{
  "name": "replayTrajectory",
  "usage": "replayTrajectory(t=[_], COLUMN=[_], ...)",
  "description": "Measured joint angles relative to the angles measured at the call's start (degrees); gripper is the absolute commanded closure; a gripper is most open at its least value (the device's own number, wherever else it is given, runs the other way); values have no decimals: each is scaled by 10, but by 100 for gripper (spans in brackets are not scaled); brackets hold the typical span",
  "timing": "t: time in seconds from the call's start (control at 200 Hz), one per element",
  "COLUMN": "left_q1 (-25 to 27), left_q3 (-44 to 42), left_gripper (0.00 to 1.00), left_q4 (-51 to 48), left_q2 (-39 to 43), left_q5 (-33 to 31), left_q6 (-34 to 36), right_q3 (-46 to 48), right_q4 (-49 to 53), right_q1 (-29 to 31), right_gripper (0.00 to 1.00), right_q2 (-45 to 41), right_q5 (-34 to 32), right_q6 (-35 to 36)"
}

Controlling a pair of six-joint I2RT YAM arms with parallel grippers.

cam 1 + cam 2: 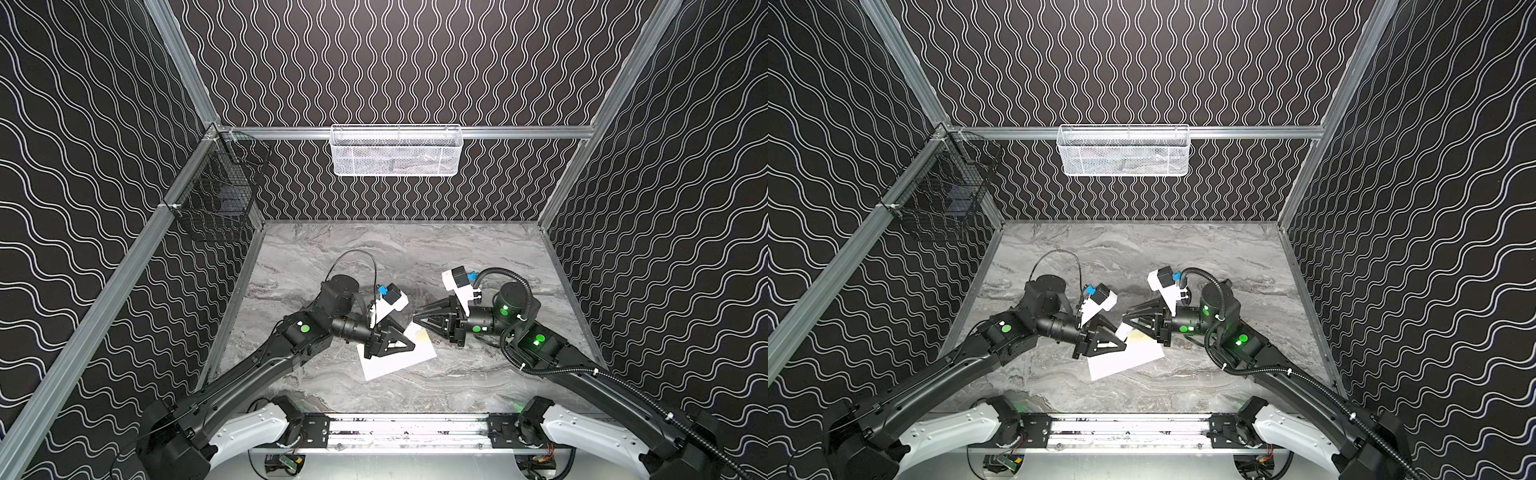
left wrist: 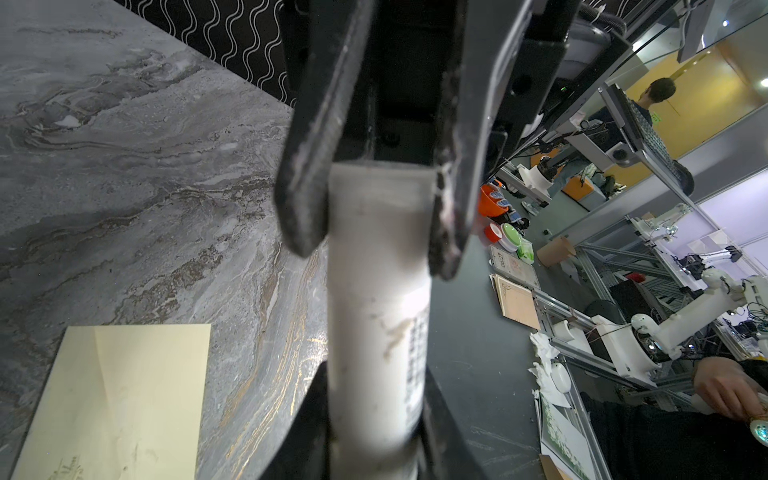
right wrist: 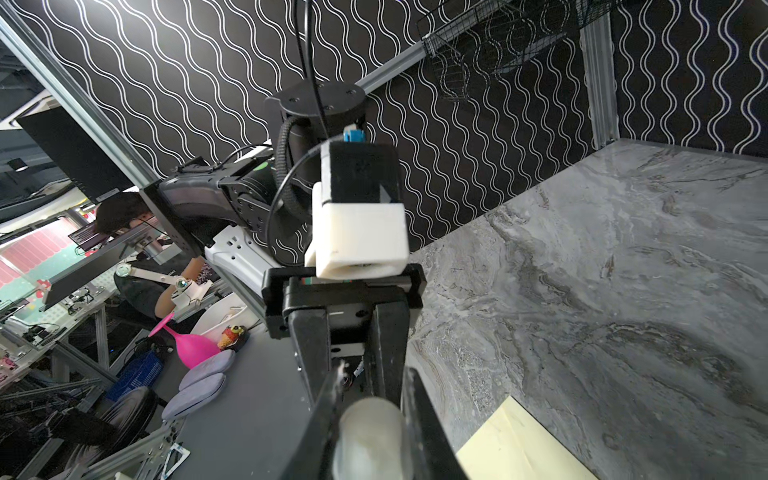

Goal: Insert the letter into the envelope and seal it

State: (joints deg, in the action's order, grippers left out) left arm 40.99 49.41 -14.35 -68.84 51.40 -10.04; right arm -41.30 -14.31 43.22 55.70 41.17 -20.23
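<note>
The cream envelope (image 1: 399, 359) (image 1: 1125, 360) lies flat on the marble table, below and between both grippers; it also shows in the wrist views (image 2: 116, 395) (image 3: 519, 449). The letter is out of view. A small white cylinder (image 2: 376, 299) (image 3: 370, 432) (image 1: 1124, 331) hangs above the envelope's far edge, held from both ends. My left gripper (image 1: 412, 345) (image 2: 374, 386) is shut on its body. My right gripper (image 1: 415, 321) (image 3: 370, 399) (image 2: 374, 249) is shut on its other end, facing the left one tip to tip.
A white mesh basket (image 1: 397, 151) hangs on the back wall and a black wire basket (image 1: 216, 195) on the left wall, both well above the table (image 1: 415, 249). A metal rail (image 1: 407, 432) with the arm bases runs along the front edge.
</note>
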Motion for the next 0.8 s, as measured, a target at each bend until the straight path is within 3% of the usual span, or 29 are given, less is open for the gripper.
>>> replayTrajectory(t=[0.505, 0.626, 0.711, 0.796], left_q1=[-17, -17, -20, -24], left_q3=[-16, -18, -17, -14], left_gripper=[100, 100, 100, 100], left_q4=[-25, 14, 22, 11], left_q2=[7, 13, 23, 36], left_q5=[-2, -2, -31, -93], left_q6=[17, 27, 29, 26], right_q3=[3, -38, -64, -79], right_q4=[24, 101, 168, 214], right_q1=[29, 27, 19, 17], right_gripper=[100, 60, 43, 39], right_q2=[-3, -24, -38, -59], right_q5=[-59, -83, -86, -93], right_q6=[-10, 9, 30, 43])
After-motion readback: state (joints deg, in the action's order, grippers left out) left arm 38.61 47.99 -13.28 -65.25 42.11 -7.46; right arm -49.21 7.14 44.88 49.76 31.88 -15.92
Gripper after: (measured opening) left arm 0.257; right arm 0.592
